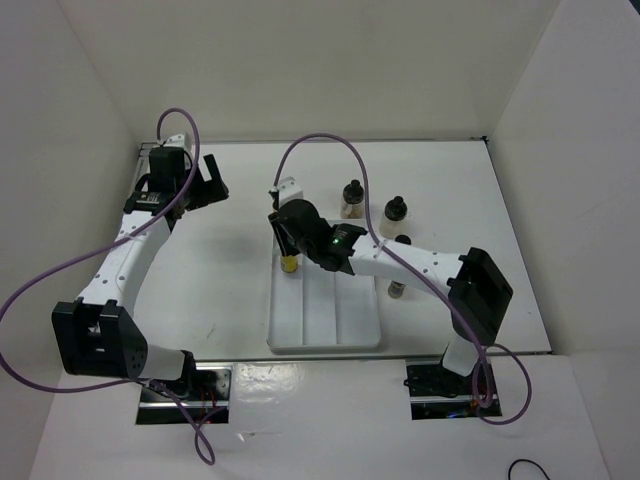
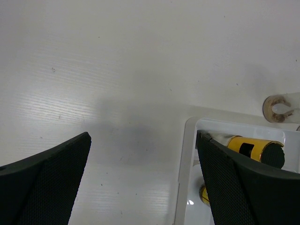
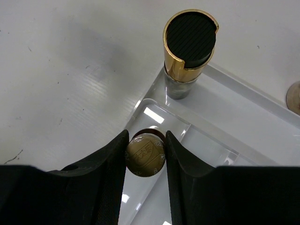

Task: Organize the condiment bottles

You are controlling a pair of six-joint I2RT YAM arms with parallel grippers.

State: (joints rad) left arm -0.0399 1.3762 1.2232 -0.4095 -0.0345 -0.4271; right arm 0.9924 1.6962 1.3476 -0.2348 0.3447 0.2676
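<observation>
My right gripper (image 1: 290, 248) (image 3: 145, 140) is shut on a slim yellow bottle (image 1: 289, 264). Its round gold end (image 3: 145, 157) shows between the fingers, over the far left corner of the white tray (image 1: 325, 335). A second yellow bottle with a black cap (image 3: 190, 44) stands at that tray corner just beyond; it also shows in the left wrist view (image 2: 255, 147). Two clear bottles with black caps and a slim dark-capped bottle stand on the table behind and right of the tray. My left gripper (image 1: 208, 185) (image 2: 143, 178) is open and empty, over bare table left of the tray.
The tray (image 3: 225, 136) has three long compartments and a raised rim (image 2: 183, 178). White walls close in the table on three sides. My right arm (image 1: 420, 265) reaches across the tray's far right corner.
</observation>
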